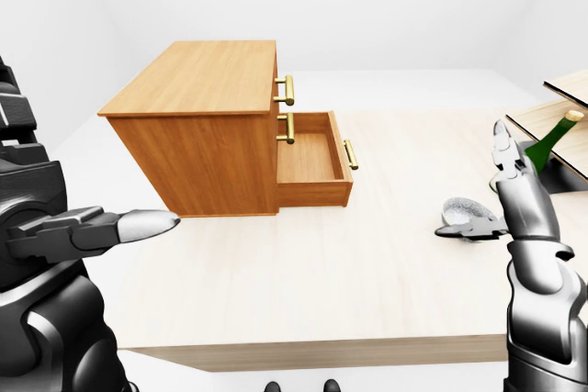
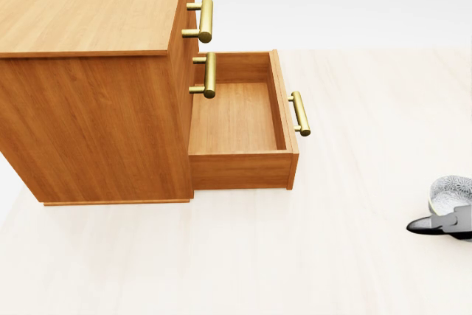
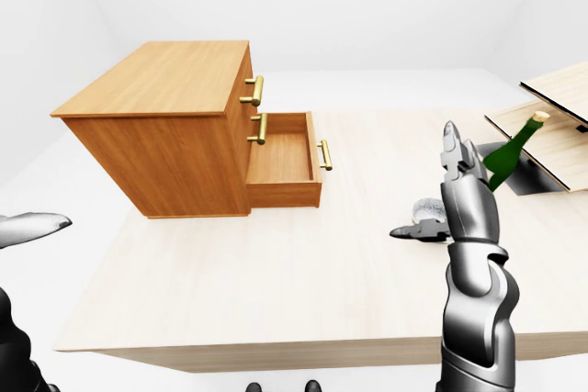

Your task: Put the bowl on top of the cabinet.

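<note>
A small grey patterned bowl (image 1: 462,209) sits on the pale table (image 1: 303,273), at the right in the left-eye view and apart from the cabinet. My right hand (image 1: 478,188) stands open beside it. One finger (image 1: 503,149) points up, and a dark finger (image 2: 435,224) lies along the bowl's near rim without closing round it. The wooden cabinet (image 1: 197,75) stands at upper left with a flat bare top. Its lowest drawer (image 1: 312,161) is pulled out and holds nothing. At the lower left, far from the bowl, my left hand (image 1: 138,224) is open and points right.
A green bottle (image 1: 551,140) leans in a dark recess under wooden shelf boards (image 1: 574,87) at the right edge, just past my right hand. Brass handles (image 1: 288,90) stick out from the cabinet's drawers. The table's near edge (image 1: 322,352) runs along the bottom.
</note>
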Robot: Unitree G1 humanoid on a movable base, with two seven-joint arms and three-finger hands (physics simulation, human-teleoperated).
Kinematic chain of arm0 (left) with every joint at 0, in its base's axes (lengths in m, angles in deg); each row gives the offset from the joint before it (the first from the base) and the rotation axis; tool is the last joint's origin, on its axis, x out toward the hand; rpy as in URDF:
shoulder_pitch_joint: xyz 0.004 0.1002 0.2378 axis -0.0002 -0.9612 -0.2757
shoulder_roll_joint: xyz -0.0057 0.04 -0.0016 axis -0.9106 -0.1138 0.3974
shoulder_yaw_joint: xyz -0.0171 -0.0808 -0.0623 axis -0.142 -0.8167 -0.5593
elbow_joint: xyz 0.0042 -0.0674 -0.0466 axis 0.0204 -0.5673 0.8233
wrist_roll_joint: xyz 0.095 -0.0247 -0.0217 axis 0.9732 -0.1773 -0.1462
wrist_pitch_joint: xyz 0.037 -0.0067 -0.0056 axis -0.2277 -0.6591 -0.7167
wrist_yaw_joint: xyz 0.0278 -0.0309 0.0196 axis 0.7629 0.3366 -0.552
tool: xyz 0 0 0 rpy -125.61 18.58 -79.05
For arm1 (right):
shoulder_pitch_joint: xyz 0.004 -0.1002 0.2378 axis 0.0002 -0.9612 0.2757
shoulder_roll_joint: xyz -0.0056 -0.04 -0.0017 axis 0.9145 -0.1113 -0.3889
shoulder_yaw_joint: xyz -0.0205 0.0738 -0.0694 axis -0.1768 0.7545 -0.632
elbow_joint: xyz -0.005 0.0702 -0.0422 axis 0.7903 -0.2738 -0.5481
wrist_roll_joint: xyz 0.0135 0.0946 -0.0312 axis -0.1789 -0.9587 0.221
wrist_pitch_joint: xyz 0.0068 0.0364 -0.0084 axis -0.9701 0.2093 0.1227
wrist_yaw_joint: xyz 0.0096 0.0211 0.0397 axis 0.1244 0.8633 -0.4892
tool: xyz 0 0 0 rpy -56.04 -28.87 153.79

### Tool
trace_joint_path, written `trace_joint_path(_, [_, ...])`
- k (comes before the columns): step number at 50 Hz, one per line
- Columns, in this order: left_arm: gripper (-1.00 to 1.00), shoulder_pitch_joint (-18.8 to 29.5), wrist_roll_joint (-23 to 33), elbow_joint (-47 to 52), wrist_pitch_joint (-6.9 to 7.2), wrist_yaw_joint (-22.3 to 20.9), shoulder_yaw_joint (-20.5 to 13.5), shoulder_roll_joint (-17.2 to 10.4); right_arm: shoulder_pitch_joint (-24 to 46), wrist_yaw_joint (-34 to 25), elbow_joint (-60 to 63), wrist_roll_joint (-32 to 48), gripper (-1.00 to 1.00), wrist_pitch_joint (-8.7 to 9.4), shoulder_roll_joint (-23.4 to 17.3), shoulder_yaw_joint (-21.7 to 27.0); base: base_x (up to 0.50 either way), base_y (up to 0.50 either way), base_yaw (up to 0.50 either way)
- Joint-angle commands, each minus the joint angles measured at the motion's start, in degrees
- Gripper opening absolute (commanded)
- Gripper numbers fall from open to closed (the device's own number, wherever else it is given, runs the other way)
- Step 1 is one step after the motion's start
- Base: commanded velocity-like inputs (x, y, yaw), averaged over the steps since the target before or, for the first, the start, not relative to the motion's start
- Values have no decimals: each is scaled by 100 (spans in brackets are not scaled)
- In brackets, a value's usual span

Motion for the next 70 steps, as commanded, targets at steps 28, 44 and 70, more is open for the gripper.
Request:
trace_joint_path(28, [100,-43,146,-20,0,-62,135,89,304,965,-2220,117,100,0,-544,-141,0,0,0])
trace_joint_path(44, [100,-53,171,-22,0,-85,145,106,459,1452,-3126,129,100,0,-660,-353,0,0,0])
trace_joint_path(70, [100,-77,252,-15,0,-122,200,155,962,2239,-4955,23,100,-700,-1021,-704,0,0,0])
